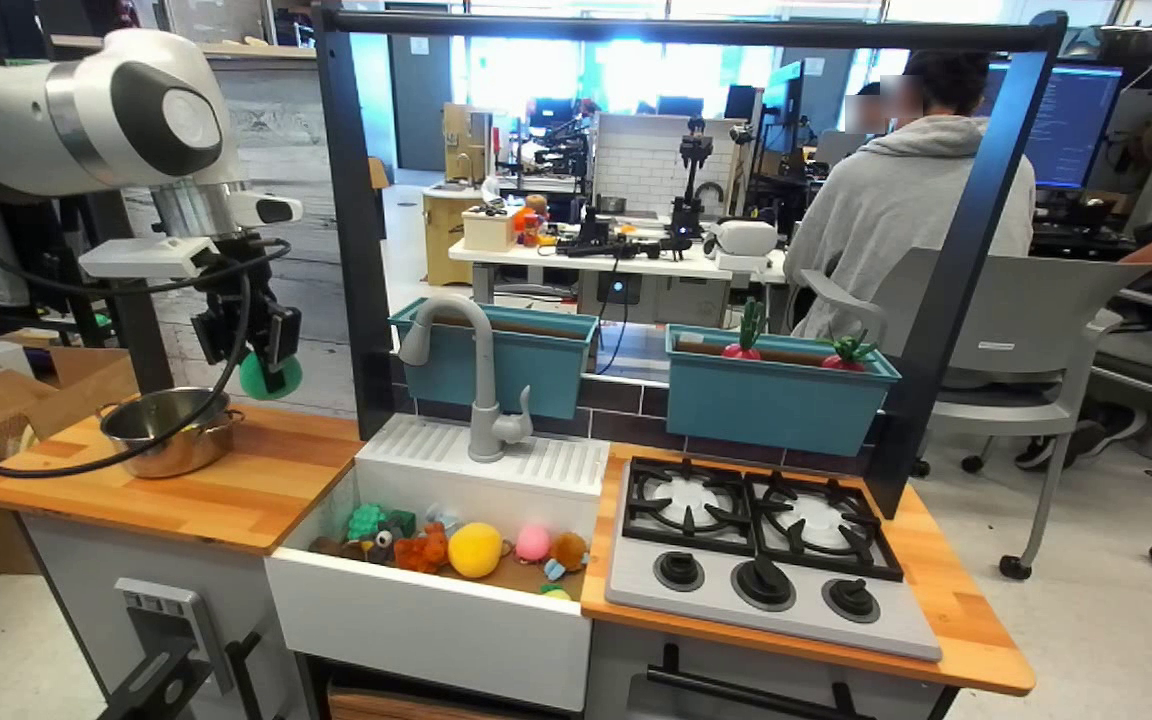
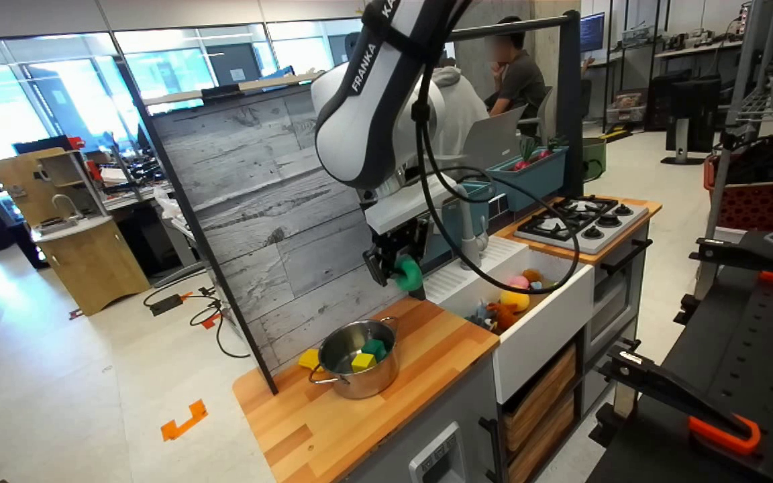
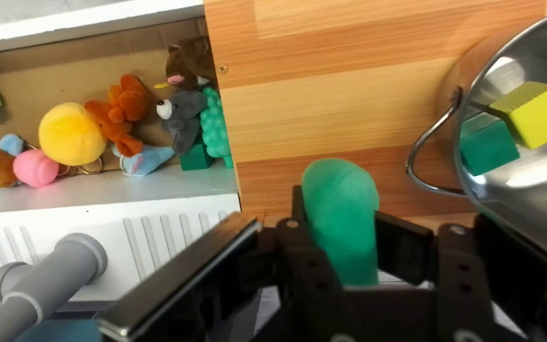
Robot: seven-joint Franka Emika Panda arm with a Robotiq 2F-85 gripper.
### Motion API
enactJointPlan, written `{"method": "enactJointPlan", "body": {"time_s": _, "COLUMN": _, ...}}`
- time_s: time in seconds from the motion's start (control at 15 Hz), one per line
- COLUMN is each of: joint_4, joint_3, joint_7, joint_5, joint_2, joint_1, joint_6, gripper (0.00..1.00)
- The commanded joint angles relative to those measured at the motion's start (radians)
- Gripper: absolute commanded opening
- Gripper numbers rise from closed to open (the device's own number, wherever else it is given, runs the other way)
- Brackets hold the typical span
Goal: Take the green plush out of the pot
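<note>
The white sink (image 1: 426, 630) holds toys (image 3: 71, 134); the steel pot (image 2: 370, 384), yellow and green blocks (image 3: 537, 116). The gripper (image 3: 342, 232) pinches the green plush (image 3: 340, 204) aloft outside the pot, long axis and rounded end pointing roughly up the wrist view.

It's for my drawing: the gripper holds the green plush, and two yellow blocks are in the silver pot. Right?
Not both yellow: the wrist view shows one yellow block and one green block in the silver pot. The gripper holds the green plush.
</note>
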Motion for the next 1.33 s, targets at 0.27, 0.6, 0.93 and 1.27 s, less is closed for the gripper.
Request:
{"method": "enactJointPlan", "body": {"time_s": 0.27, "joint_4": 0.017, "joint_3": -0.036, "joint_7": 0.094, "joint_5": -0.037, "joint_2": 0.038, "joint_1": 0.036, "joint_6": -0.042, "gripper": 0.79}}
{"method": "enactJointPlan", "body": {"time_s": 0.6, "joint_4": 0.019, "joint_3": -0.041, "joint_7": 0.108, "joint_5": -0.046, "joint_2": 0.045, "joint_1": 0.042, "joint_6": -0.056, "gripper": 1.0}}
{"method": "enactJointPlan", "body": {"time_s": 0.93, "joint_4": 0.018, "joint_3": -0.04, "joint_7": 0.118, "joint_5": -0.058, "joint_2": 0.045, "joint_1": 0.046, "joint_6": -0.057, "gripper": 1.0}}
{"method": "enactJointPlan", "body": {"time_s": 1.27, "joint_4": 0.017, "joint_3": -0.039, "joint_7": 0.12, "joint_5": -0.066, "joint_2": 0.044, "joint_1": 0.05, "joint_6": -0.053, "gripper": 1.0}}
